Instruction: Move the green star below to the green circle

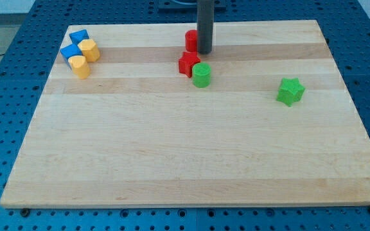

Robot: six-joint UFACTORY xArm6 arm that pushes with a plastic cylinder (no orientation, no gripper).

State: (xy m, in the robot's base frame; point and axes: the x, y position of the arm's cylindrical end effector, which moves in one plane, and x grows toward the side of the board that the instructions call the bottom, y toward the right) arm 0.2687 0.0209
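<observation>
A single camera view looks down at a slant from the near edge of the pale wooden worktop (185, 160), facing its far edge at the view's top; it stands far enough back that nearly the whole board shows, ringed by a blue perforated base (5, 128); the dark rod (204, 25) enters from the top, cut off above; no second view exists.

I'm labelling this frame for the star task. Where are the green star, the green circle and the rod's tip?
green star (290, 91): camera view, middle of its top face.
green circle (202, 74): camera view, centre of the block.
my tip (204, 52): camera view, the rod's very end, just above the green circle.
</observation>
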